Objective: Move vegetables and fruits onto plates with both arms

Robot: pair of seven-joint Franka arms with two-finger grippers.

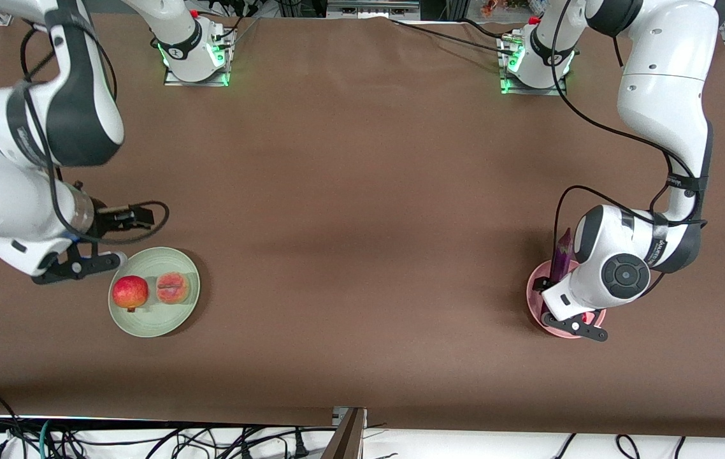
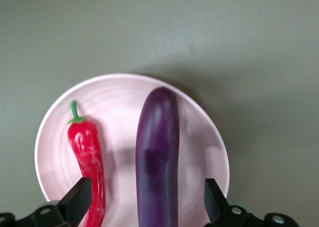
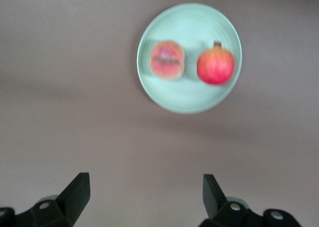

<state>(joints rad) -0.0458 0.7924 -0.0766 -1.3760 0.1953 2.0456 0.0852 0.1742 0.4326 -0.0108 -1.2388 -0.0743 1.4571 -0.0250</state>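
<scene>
- A pale green round plate with a ridged rim is lying toward the right arm's end of the brown table.
- A round red-yellow apple-like fruit and a duller orange-pink creased peach are being carried on it, side by side.
- A pale pink round plate is largely being covered by the left arm.
- A long glossy purple eggplant is sticking out past the rim.

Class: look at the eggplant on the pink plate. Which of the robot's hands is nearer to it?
Left. The left hand hangs open directly over the eggplant on the pink plate. The right hand, also open, is at the other end of the table, beside the green plate.
</scene>
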